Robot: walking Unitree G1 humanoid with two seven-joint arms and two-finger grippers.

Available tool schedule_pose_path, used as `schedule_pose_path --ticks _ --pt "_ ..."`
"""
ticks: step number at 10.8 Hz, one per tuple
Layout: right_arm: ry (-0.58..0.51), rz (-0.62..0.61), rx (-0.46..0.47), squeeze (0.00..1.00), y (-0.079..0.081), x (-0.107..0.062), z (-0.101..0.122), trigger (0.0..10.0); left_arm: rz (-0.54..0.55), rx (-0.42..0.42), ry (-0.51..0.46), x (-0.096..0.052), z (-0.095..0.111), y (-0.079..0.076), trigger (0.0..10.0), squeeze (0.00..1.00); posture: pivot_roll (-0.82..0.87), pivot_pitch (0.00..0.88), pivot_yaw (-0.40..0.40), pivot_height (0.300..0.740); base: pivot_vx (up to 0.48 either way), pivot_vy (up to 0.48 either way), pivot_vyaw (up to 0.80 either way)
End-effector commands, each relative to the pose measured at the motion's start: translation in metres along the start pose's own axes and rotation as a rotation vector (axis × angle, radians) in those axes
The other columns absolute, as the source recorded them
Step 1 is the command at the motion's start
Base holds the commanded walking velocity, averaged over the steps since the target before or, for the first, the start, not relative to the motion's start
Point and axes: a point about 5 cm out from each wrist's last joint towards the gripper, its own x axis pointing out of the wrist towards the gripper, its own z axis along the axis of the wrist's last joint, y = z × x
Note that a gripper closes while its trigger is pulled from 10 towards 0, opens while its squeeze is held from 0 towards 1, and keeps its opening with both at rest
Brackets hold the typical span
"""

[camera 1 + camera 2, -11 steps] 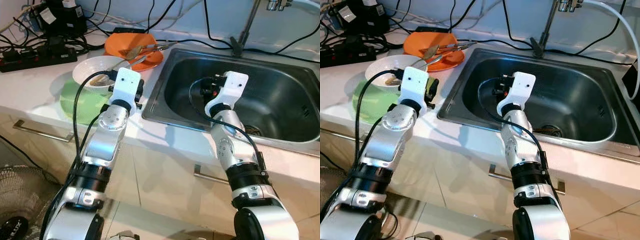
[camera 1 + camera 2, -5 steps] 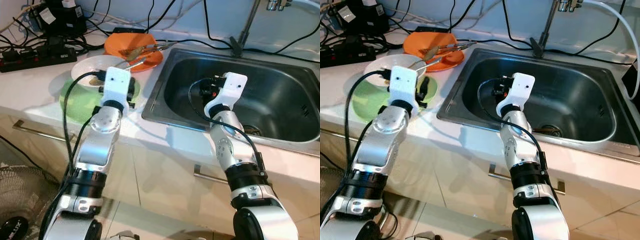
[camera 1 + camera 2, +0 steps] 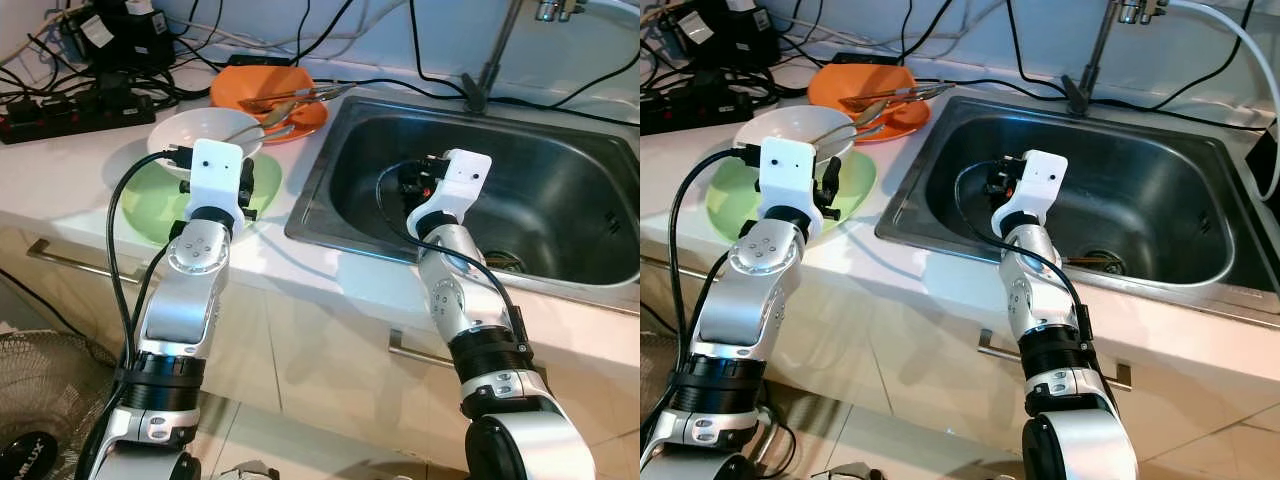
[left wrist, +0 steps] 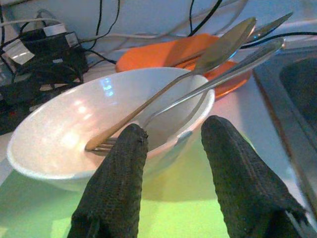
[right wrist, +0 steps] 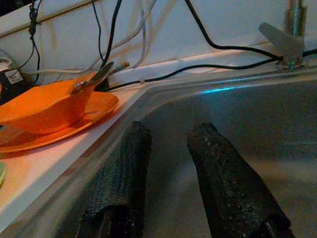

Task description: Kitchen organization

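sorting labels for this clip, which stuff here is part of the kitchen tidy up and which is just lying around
Part of the job:
- white bowl holding a fork and spoon
- green plate under it
- orange dishes with utensils
- sink
- left gripper, open at the bowl
- right gripper, open over the sink

Lying about:
- power strip
- cables
- faucet

A white bowl (image 4: 74, 129) sits upright on a flat green plate (image 3: 160, 205) on the desk, with a spoon (image 4: 198, 67) and a fork (image 4: 163, 106) leaning inside, the spoon's head and the fork's handle over the rim. Just behind, an orange bowl (image 5: 44, 106) rests on an orange plate (image 5: 74, 124) beside the steel sink (image 3: 560, 190).
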Motion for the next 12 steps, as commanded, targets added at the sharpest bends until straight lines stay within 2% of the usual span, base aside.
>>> schedule_pose_path --ticks 1,3,4,5,6,8,9,10,12 --pt "-0.021 0.007 -0.004 0.0 0.001 0.003 0.004 10.0 0.026 0.012 -0.009 -0.003 0.003 0.006 10.0 0.0 0.15 0.018 -0.002 0.74 0.0 0.0 0.0" --pt "-0.02 0.006 -0.001 0.0 0.001 0.003 0.003 10.0 -0.058 0.076 -0.105 -0.005 0.021 -0.005 10.0 0.0 0.16 0.015 -0.002 0.74 0.0 0.0 0.0" --pt "-0.021 0.006 0.0 0.0 0.002 0.003 0.004 10.0 -0.171 0.196 -0.182 -0.007 0.031 -0.021 10.0 0.0 0.16 0.016 -0.003 0.74 0.0 0.0 0.0" --pt "-0.021 0.003 0.002 0.0 0.002 0.003 0.003 10.0 -0.259 0.354 -0.217 -0.006 0.03 -0.036 10.0 0.0 0.16 0.014 -0.001 0.74 0.0 0.0 0.0" --pt "-0.021 0.001 0.002 0.0 0.002 0.003 0.003 10.0 -0.279 0.436 -0.206 -0.003 0.026 -0.041 10.0 0.0 0.15 0.011 0.002 0.74 0.0 0.0 0.0" --pt "-0.023 -0.004 0.003 0.0 0.001 0.002 0.002 10.0 -0.3 0.665 -0.196 0.006 0.017 -0.047 10.0 0.0 0.14 0.003 0.014 0.74 0.0 0.0 0.0" --pt "-0.024 -0.005 0.004 0.0 0.001 0.002 0.002 10.0 -0.276 0.758 -0.202 0.018 0.017 -0.052 10.0 0.0 0.13 0.0 0.014 0.74 0.0 0.0 0.0" --pt "-0.024 -0.003 0.005 0.0 0.001 0.001 0.001 10.0 -0.259 0.818 -0.221 0.026 0.02 -0.054 10.0 0.0 0.13 0.0 0.016 0.74 0.0 0.0 0.0" --pt "-0.029 -0.002 0.005 0.0 0.001 0.001 0.002 10.0 -0.221 0.849 -0.259 0.04 0.03 -0.054 10.0 0.0 0.12 0.0 0.022 0.74 0.0 0.0 0.0"
